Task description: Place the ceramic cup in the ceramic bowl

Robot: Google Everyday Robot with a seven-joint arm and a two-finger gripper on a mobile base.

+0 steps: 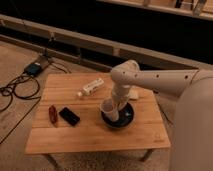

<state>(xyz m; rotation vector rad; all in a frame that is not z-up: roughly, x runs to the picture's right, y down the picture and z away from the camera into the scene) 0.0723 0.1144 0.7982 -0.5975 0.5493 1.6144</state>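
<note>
The ceramic cup (108,109) is off-white with a darker inside and sits tilted at the left rim of the ceramic bowl (121,119), a wide glossy black bowl on the wooden table (95,132). My gripper (114,103) hangs from the white arm just right of the cup and against it, above the bowl's left side. The cup's lower part overlaps the bowl's inside.
A long white tube-like bottle (90,87) lies at the table's back middle. A black phone (69,116) and a red object (52,113) lie at the left. A small white block (134,93) sits behind the arm. Cables and a blue box (34,67) lie on the floor at left.
</note>
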